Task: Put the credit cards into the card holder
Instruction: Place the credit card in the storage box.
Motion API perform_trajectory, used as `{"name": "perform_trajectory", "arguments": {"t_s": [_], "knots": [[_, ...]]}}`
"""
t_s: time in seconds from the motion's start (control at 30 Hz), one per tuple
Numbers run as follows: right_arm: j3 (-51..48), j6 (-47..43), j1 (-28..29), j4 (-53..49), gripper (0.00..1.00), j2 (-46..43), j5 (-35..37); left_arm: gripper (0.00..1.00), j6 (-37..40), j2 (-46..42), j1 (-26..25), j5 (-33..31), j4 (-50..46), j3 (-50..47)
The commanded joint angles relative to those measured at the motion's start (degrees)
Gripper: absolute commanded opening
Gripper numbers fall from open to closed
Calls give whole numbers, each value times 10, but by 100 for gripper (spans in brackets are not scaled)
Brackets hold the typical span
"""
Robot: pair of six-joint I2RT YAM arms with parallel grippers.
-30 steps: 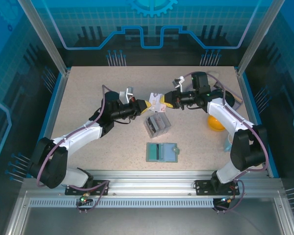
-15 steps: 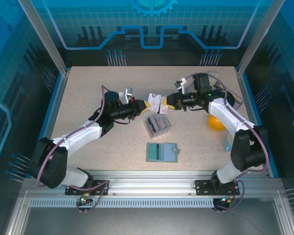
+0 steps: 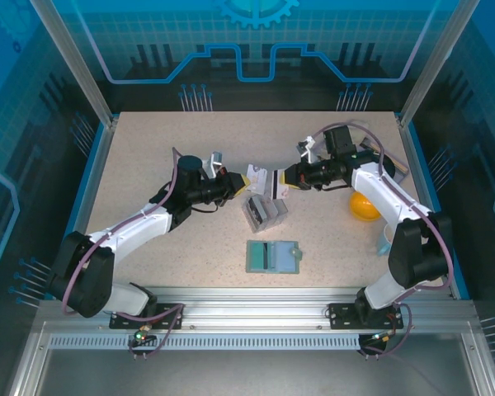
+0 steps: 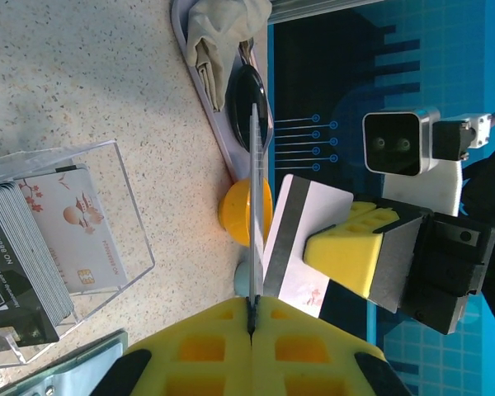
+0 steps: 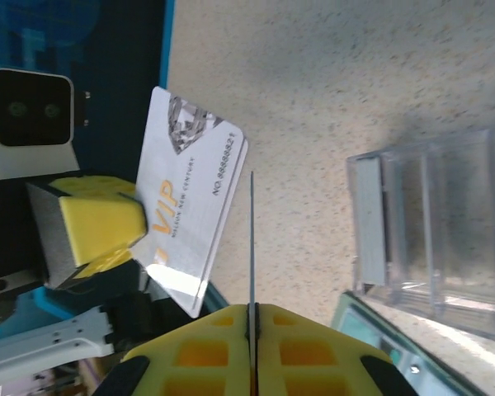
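Note:
Each gripper pinches one or more of the credit cards above the table's middle. My left gripper [image 3: 246, 178] is shut on a small stack of white cards [image 3: 257, 180]; in the left wrist view that stack [image 4: 253, 206] stands edge-on out of the closed yellow jaws [image 4: 252, 309]. My right gripper [image 3: 285, 176] is shut on another white card [image 3: 278, 189], edge-on [image 5: 252, 247] in its own view, jaws [image 5: 252, 309] closed. The stack and the other card sit side by side, slightly apart. The card holder [image 3: 273, 256] lies open and flat nearer the arm bases, teal inside; its corner [image 5: 371, 338] shows below the right gripper.
A clear plastic box [image 3: 264, 212] with several more cards [image 4: 33, 256] stands just under the grippers. A yellow bowl [image 3: 362, 206] sits at the right, beyond it a tray [image 4: 206, 91] with a cloth and a dark object. Blue walls ring the table.
The right gripper has closed on a card and drawn back to the right. The cards, held together a second ago, now sit apart, a small stack in the left gripper and one in the right.

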Motion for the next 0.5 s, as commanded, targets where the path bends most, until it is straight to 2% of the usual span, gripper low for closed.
{"name": "perform_trajectory", "arguments": {"t_s": [0.0,0.47], "knots": [[24,-54,0,-59,7,8,61,0,10,-12,3,-5,-3,-7],[35,-79,11,-81,8,12,99,0,-18,-15,0,-13,-13,-10]]}}
